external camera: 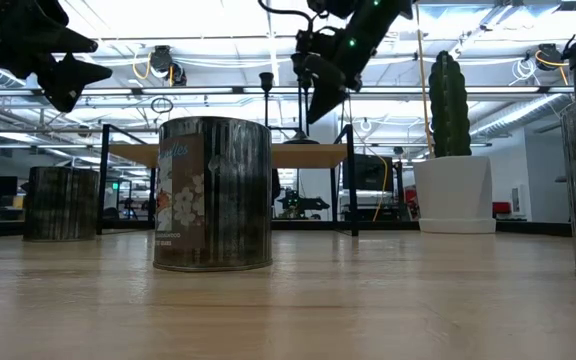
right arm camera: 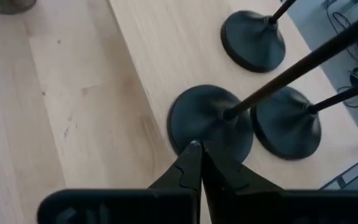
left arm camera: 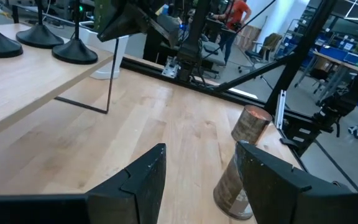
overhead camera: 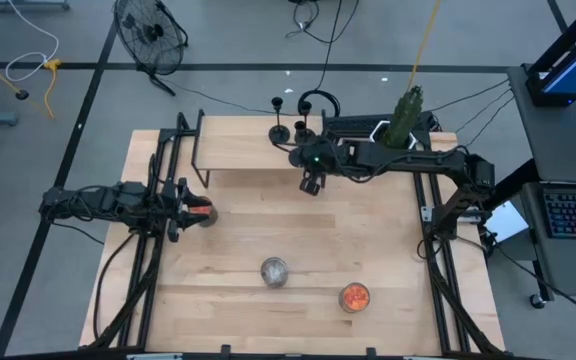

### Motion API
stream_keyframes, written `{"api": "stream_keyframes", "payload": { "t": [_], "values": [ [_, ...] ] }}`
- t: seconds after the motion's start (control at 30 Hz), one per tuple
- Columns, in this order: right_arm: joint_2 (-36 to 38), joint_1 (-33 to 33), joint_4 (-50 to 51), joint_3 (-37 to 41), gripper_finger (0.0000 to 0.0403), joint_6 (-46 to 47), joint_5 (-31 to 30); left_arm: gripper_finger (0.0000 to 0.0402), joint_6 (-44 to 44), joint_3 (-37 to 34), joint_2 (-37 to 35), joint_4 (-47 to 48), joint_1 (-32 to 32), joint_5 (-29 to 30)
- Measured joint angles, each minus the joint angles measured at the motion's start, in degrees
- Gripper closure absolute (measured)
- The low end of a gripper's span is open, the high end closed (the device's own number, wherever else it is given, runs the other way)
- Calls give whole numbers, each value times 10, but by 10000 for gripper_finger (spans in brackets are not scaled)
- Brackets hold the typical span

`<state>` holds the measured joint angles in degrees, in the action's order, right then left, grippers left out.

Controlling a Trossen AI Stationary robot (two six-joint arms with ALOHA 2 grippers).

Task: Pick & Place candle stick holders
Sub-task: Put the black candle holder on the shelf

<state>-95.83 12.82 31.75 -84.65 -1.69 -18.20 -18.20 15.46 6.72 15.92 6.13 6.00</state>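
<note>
right gripper closed, above candle stick holders — not touching

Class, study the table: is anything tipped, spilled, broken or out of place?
Nothing stands out. The three candle stick holders stand upright on the raised shelf; the silver can and both orange-filled jars sit upright, nothing spilled. The right pincer is shut by one holder's base; the left pincer waits open on the left.

- Three black candle stick holders: round disc bases, thin stems.
- All upright, unheld.
- Clustered on the raised wooden shelf, near its edge; two bases nearly touching.
</note>
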Motion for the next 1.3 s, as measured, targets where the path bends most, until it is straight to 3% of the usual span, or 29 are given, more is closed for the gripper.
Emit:
{"api": "stream_keyframes", "payload": {
  "t": [0.97,1.3],
  "values": [
    [-8,22,-75,1,403,1,5,201,12,0,0,1,0,1],
    [-8,30,-105,1,403,9,34,201,9,0,0,1,0,1]
  ]
}}
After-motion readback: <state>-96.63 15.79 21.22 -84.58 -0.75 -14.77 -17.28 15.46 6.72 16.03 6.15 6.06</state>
